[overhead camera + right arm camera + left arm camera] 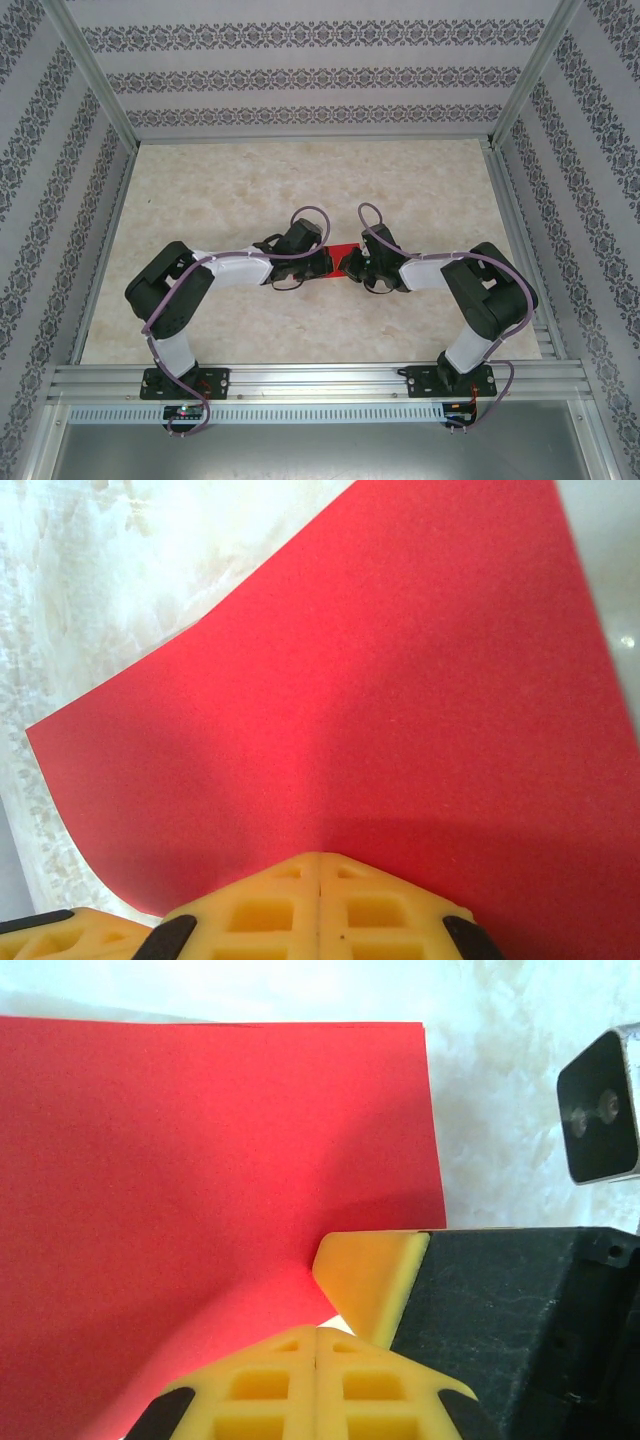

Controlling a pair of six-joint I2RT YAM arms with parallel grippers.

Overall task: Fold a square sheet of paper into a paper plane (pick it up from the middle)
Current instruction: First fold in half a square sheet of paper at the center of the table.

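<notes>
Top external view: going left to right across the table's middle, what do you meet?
In order: left arm's elbow → left pincer → square sheet of paper → right pincer → right arm's elbow.

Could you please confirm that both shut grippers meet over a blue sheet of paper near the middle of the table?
Not quite: the thin sheet of paper is bright red, not blue, as the right wrist view shows. The shut left gripper and right gripper do meet over it.

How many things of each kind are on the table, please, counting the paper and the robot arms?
red paper sheet: 1
robot arms: 2, the left arm and the right arm
Total: 3
</notes>
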